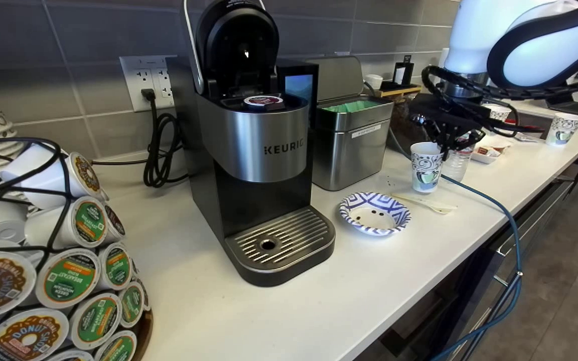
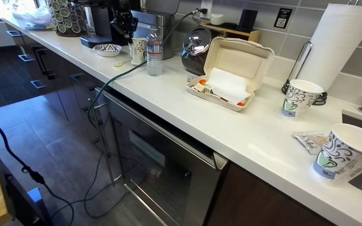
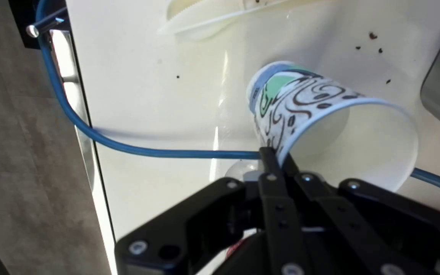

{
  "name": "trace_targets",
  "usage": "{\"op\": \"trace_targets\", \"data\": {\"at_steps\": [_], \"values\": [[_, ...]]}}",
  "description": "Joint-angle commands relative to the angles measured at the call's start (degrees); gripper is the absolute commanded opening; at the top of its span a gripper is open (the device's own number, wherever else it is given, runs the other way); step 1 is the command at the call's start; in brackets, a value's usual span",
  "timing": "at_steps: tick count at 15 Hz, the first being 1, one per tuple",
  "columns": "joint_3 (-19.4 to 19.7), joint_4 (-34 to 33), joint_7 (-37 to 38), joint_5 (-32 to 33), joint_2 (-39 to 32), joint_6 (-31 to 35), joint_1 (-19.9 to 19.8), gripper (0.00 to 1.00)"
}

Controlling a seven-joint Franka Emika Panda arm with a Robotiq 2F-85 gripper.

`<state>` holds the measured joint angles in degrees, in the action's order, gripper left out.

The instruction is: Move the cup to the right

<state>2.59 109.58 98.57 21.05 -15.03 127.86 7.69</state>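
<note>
In an exterior view, the tool (image 1: pixel 444 151) reaches down from the arm (image 1: pixel 474 45) and is clenched on the wall of the cup (image 1: pixel 425 173) at the rim, on the side nearer the water bottle (image 1: pixel 458 165). The cup is roughly upright over the desk (image 1: pixel 208 311); whether its base touches the surface I cannot tell. Pale plastic cutlery (image 1: pixel 424 201) lies near it, and just past that sits the shallow blue-and-white dish (image 1: pixel 374 230). Next come the coffee machine (image 1: pixel 256 150), its lid raised, and a steel bin (image 1: pixel 351 155) holding green packets (image 1: pixel 351 107). Coffee pods (image 1: pixel 68 278) are piled well apart from the cup.

In an exterior view, a takeaway box (image 2: pixel 247 58) stands with its lid up and a white napkin (image 2: pixel 226 84) inside. Farther along the desk, the cup shows between the dish and the bottle, which slightly overlaps it. Two more paper cups (image 2: pixel 341 150) stand well apart from it, near a small packet (image 2: pixel 313 141).

In the wrist view, the cup's mouth is visible. One finger (image 3: pixel 270 164) lies against the outer wall and its partner is inside, the rim pinched between them. A blue cable (image 3: pixel 181 153) crosses the desk and passes behind the cup.
</note>
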Motion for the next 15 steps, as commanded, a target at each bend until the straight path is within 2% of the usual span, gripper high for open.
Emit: {"op": "trace_targets", "data": {"at_steps": [1, 4, 6, 7, 11, 15], "values": [[-0.5, 0.0, -8.0, -3.5, 6.5, -5.4, -2.0, 0.01], [-0.5, -1.9, -15.9, -9.9, 10.7, -8.8, -4.3, 0.01], [-0.2, -4.3, -22.9, -17.3, 12.8, -12.7, -6.3, 0.01], [0.3, -5.6, -23.8, -19.1, 13.5, -14.4, -7.2, 0.01], [2.7, -10.7, -19.6, -22.1, 14.5, -16.7, -10.8, 0.01], [5.3, -14.1, -11.5, -17.1, 13.4, -15.0, -14.1, 0.01]]}}
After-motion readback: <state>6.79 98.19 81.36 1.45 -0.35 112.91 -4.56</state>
